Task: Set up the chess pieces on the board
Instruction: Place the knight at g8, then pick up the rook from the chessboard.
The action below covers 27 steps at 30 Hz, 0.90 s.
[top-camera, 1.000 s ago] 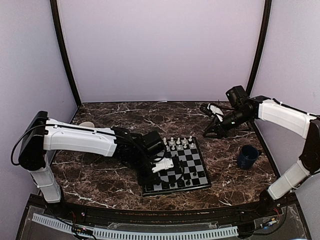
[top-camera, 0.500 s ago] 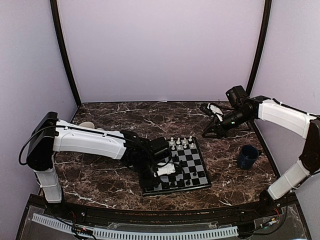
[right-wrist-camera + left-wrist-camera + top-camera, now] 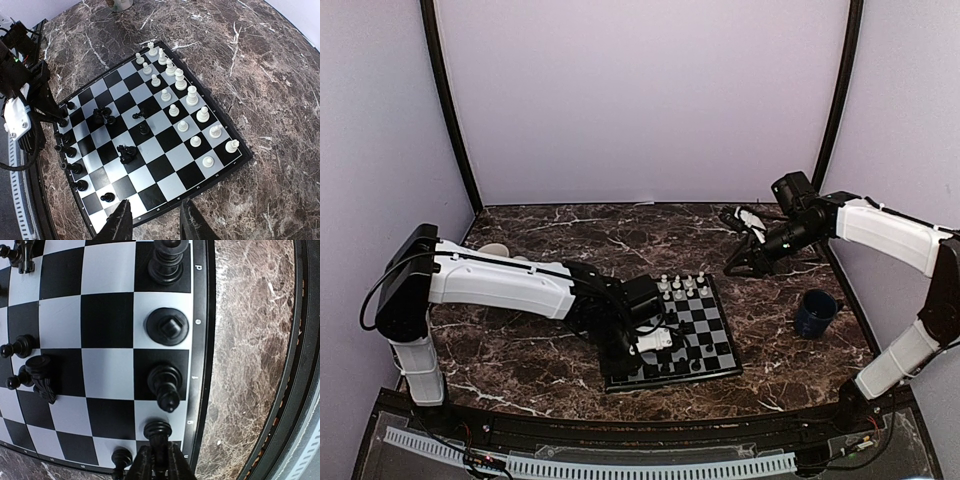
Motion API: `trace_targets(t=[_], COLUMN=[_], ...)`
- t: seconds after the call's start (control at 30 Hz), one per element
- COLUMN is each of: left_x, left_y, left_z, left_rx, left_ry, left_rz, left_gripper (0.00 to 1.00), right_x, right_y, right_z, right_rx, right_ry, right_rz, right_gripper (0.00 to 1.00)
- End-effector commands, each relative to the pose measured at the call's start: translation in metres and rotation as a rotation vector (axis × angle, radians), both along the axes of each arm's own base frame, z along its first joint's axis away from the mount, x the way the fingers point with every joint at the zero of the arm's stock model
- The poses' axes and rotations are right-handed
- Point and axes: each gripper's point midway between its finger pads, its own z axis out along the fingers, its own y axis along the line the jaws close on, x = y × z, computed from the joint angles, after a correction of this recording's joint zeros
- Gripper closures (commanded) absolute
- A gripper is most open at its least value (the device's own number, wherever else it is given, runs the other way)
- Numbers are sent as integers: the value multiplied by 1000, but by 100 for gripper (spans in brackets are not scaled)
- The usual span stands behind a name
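Left gripper straddles a black piece on the board, near row, its home rank (pinching or loosed: cannot tell); right gripper, apart and empty, hangs clear.

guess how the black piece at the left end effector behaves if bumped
The black piece looks tall and narrow, so it probably tips easily. Being tiny, it is likely light and rigid. Its round body might roll once down, perhaps into its neighbour.
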Motion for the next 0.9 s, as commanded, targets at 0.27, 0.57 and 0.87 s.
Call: trace_targets(t=[0.27, 0.57, 0.87], left_x=[-2, 12, 65], left_y=[-4, -8, -24], left_z=[7, 55, 124], left_rx=[-1, -111, -407], left_ry=[-2, -107, -217], left_rz=[-8, 41, 240], left_gripper=[78, 74, 70], right_x=[-3, 17, 35], right_y=[3, 1, 9], right_z=[-4, 29, 117], right_rx=[8, -29, 38], right_ry=[30, -45, -155], right_rz=[23, -4, -37], right_gripper=[64, 62, 58])
